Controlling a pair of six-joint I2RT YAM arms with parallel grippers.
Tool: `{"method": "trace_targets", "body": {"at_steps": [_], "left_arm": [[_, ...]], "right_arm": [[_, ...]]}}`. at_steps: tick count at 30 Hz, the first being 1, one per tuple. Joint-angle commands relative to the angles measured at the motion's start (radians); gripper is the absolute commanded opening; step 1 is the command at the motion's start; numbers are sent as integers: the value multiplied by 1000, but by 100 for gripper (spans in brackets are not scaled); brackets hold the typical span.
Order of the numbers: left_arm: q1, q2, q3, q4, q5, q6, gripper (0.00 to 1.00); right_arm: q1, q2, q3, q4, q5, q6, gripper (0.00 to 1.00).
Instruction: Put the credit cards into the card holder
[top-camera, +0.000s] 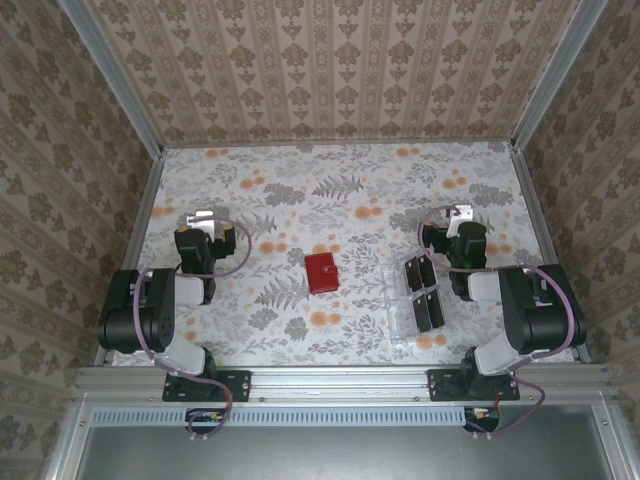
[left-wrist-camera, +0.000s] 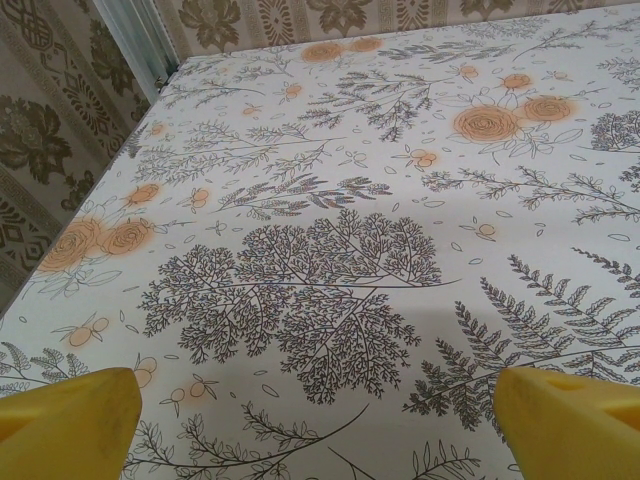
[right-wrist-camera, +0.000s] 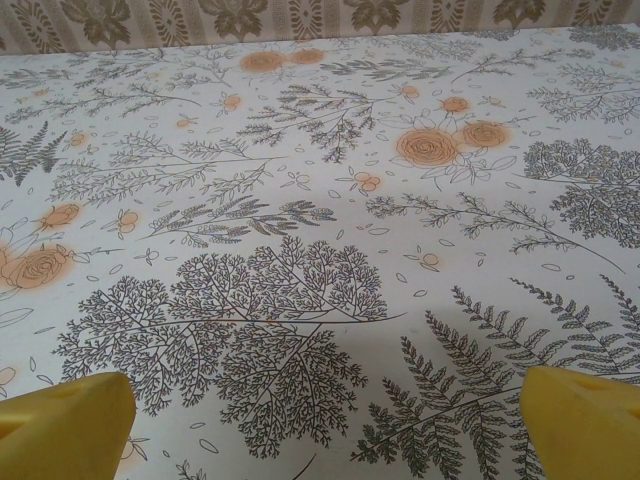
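The red card holder (top-camera: 322, 272) lies shut on the flowered table near the middle. To its right, several black credit cards (top-camera: 429, 309) stand in a clear slotted tray (top-camera: 400, 318). My left gripper (top-camera: 205, 218) rests at the left, well apart from the holder, and points toward the back wall. My right gripper (top-camera: 460, 215) sits just behind the tray. In the left wrist view the left gripper (left-wrist-camera: 320, 425) is open, yellow fingertips (left-wrist-camera: 70, 420) wide apart over bare tablecloth. In the right wrist view the right gripper (right-wrist-camera: 325, 430) is open too, with nothing between its yellow fingertips (right-wrist-camera: 585, 420).
Patterned walls enclose the table on the left, back and right, with a metal corner post (left-wrist-camera: 140, 40) at the back left. An aluminium rail (top-camera: 340, 378) runs along the near edge by the arm bases. Open tablecloth stretches behind both grippers.
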Motion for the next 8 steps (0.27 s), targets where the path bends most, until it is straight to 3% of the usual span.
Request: {"method": "trace_targets", "body": {"at_steps": [1,8], "left_arm": [[7,3,29,-6,13,-23,100],[8,3,27,-7,14,-24,100]], "right_arm": [[5,4,22,11,-7,-14,100],[5,-3,14,19,-8,-15,100]]}}
